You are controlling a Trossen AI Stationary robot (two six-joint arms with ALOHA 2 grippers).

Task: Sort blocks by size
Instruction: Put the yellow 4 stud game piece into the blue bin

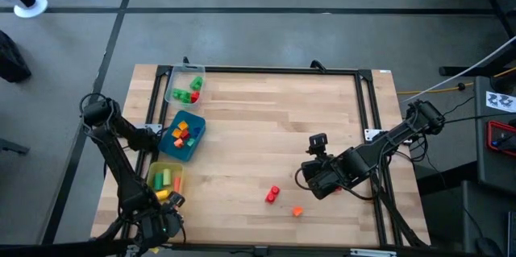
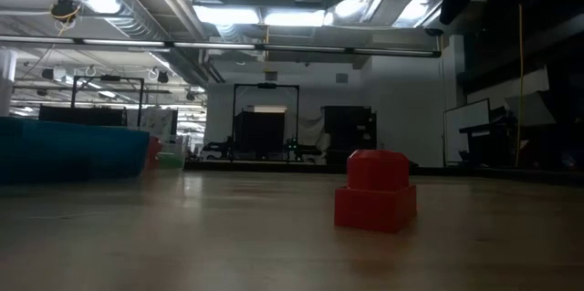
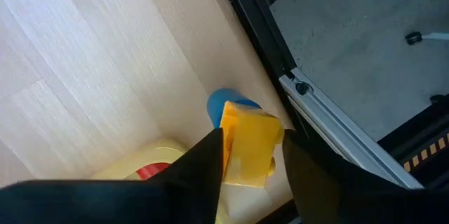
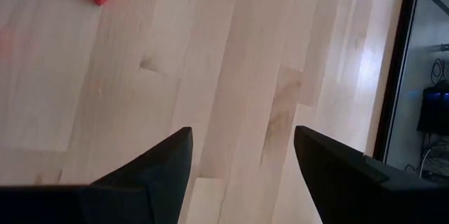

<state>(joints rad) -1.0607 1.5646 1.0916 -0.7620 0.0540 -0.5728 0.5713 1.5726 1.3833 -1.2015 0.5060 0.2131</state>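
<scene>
The left hand (image 3: 251, 155) is being held at the table's (image 1: 266, 120) front-left corner, just by the yellow tray (image 1: 155, 168); a yellow block is being pinched between its fingers (image 3: 200, 168), above the tray's edge. A red block (image 3: 153, 171) is seen lying in that tray. Green and yellow pieces are also being carried by the yellow tray in the high view. Behind it, the blue tray (image 1: 196, 138) is holding red, yellow and orange blocks (image 1: 183, 133), and the clear tray (image 1: 171, 88) green and red ones (image 1: 194, 89). Toward the right, a red stepped block (image 1: 273, 194) and a small orange block (image 1: 297, 211) are lying on bare wood, near each other but apart. The right hand (image 4: 240, 161) is being held spread and empty over the table, near the red stepped block.
</scene>
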